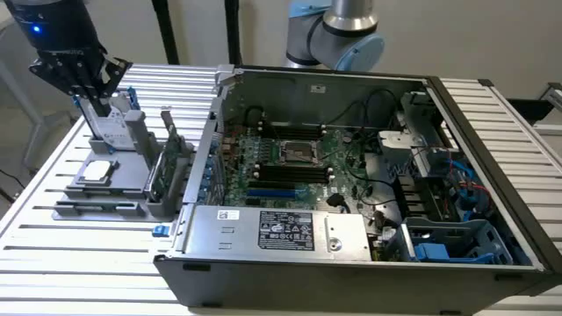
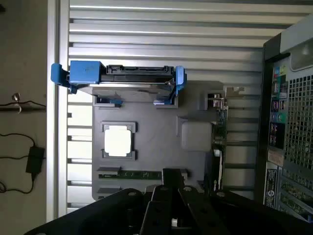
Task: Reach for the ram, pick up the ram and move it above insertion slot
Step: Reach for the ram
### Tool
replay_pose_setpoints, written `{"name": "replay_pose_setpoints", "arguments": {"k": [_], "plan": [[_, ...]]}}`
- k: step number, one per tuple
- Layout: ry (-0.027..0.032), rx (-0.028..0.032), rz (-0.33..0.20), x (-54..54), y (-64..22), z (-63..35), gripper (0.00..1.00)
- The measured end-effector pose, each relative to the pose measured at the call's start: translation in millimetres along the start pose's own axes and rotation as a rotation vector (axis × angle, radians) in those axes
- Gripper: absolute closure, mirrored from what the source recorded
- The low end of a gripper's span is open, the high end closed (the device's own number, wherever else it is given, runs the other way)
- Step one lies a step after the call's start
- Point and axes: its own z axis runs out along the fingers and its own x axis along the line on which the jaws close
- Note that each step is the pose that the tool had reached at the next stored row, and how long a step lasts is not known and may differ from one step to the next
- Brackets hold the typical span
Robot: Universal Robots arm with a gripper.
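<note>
**Jaws together and empty above the holder; ram in its slot.**
The gripper point(image 1: 91, 97) hangs over the far end of the gray holder point(image 1: 63, 213) on the table point(image 1: 70, 263), at the exterior view's left. Its jaws are closed on nothing, close over the upright drive point(image 1: 110, 122); contact cannot be told. The ram point(image 2: 131, 174) lies flat in the holder's near slot, beside the CPU point(image 1: 99, 170), left of the open case point(image 1: 351, 280).

The ram point(image 2: 129, 174) lay flat in the grey holder point(image 2: 156, 147), with open room above it. At the holder's opposite end the hard drive point(image 2: 122, 78) stood upright. The tall expansion card point(image 1: 164, 168) stood between holder and computer case point(image 1: 263, 276), narrowing that side.
</note>
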Motion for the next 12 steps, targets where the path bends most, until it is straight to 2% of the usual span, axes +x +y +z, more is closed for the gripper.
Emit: {"name": "replay_pose_setpoints", "arguments": {"k": [12], "plan": [[0.0, -0.0013, 0.0, 0.0, 0.0, 0.0, 0.89]]}}
